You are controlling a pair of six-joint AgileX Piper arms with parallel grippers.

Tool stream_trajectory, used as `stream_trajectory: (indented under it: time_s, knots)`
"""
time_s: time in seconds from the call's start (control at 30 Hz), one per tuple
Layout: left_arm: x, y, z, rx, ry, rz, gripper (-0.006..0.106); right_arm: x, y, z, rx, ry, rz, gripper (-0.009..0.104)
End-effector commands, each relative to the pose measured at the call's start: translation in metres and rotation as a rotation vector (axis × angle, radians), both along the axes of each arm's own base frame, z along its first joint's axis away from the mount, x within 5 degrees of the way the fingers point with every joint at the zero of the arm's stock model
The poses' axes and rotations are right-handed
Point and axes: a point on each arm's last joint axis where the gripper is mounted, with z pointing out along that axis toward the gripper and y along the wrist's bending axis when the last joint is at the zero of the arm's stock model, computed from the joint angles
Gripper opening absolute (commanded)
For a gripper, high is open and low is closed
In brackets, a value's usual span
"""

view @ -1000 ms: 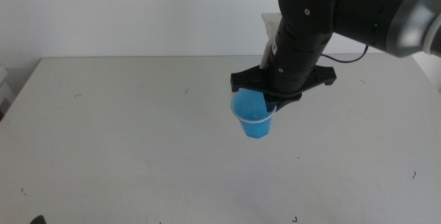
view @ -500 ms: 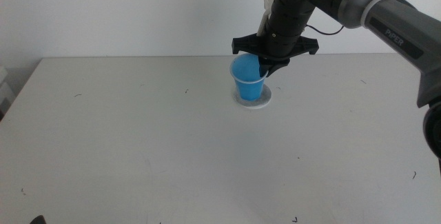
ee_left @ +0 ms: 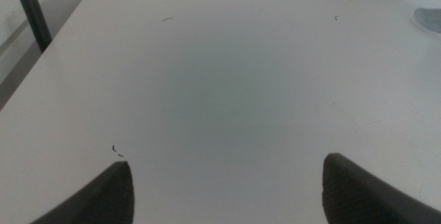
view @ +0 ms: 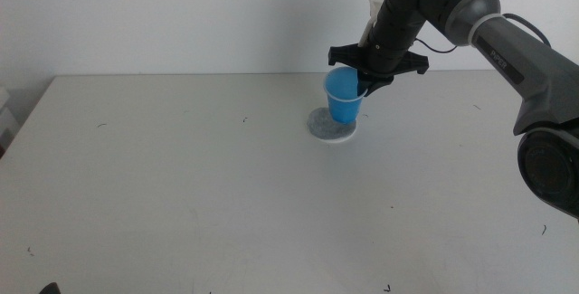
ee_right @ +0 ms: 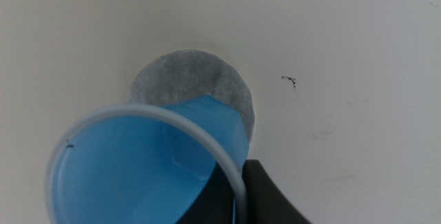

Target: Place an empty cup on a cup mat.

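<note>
We see the right gripper (view: 364, 80) clamped on the faceted, tapered blue cup's (view: 344, 97) rim, its base over the round, mottled grey mat's (view: 324, 124) three-o'clock edge. The left gripper (ee_left: 227, 186) gapes over the table (view: 181, 185).

We see a pale grey tabletop (view: 181, 194) with small dark scuffs; the cup mat (view: 327, 128) lies flat right of centre.

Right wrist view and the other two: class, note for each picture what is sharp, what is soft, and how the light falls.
Right wrist view: the cup looms large with a soft rim; the cup mat is sharper. Left wrist view: even light, the left gripper dark and blurred. Middle view: flat light, faint shadow by the cup mat; the right gripper reads clearly.
</note>
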Motion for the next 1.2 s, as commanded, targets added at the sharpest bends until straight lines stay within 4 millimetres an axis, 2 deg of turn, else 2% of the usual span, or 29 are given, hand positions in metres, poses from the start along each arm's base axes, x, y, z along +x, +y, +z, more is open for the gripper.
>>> stream_trajectory:
  time_s: [0.0, 0.47, 0.8, 0.93, 1.17]
  knots:
    - [0.001, 0.0, 0.008, -0.015, -0.076, 0.0, 0.105, -0.007, -0.008, 0.041, 0.019, -0.071, 0.009, 0.0]
    - [0.001, 0.0, 0.008, -0.015, -0.076, 0.0, 0.105, 0.008, 0.001, 0.009, 0.048, -0.085, 0.034, 0.0]
    - [0.001, 0.0, 0.008, -0.015, -0.076, 0.0, 0.105, 0.008, 0.001, 0.009, 0.035, -0.092, 0.066, 0.001]
    - [0.001, 0.0, 0.008, -0.015, -0.076, 0.0, 0.105, 0.009, 0.001, 0.013, 0.04, -0.108, 0.065, 0.011]
    - [0.001, 0.0, 0.008, -0.015, -0.076, 0.0, 0.105, 0.008, 0.001, 0.02, 0.045, -0.123, 0.066, 0.048]
